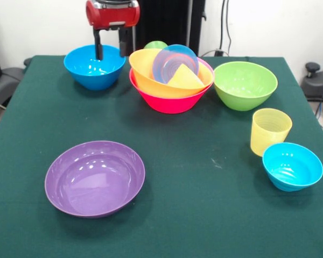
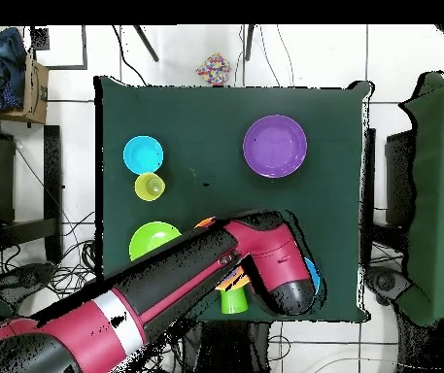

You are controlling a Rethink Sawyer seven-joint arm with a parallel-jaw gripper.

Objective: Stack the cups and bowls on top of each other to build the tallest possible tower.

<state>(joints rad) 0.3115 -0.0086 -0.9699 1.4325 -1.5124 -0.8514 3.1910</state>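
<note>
My gripper (image 1: 111, 52) is open and empty at the far left. One finger (image 1: 98, 48) hangs over the inside of the medium blue bowl (image 1: 94, 67); the other is just outside its right rim. Beside it stands the tower: the pink bowl (image 1: 169, 101) holds the orange bowl (image 1: 151, 75), in which a small blue bowl (image 1: 172, 60) leans on edge and the yellow-orange cup (image 1: 186, 78) lies. The green cup (image 1: 156, 44) shows behind it. In the overhead view the arm (image 2: 264, 254) covers the tower; only the green cup (image 2: 233, 300) and bits of the orange and medium blue bowls show.
A green bowl (image 1: 245, 85) sits right of the tower. The ribbed pale yellow cup (image 1: 270, 130) and a small blue bowl (image 1: 292, 165) stand near the right edge. The wide purple bowl (image 1: 95, 177) sits at the front left. Cables and furniture surround the table (image 2: 216, 117).
</note>
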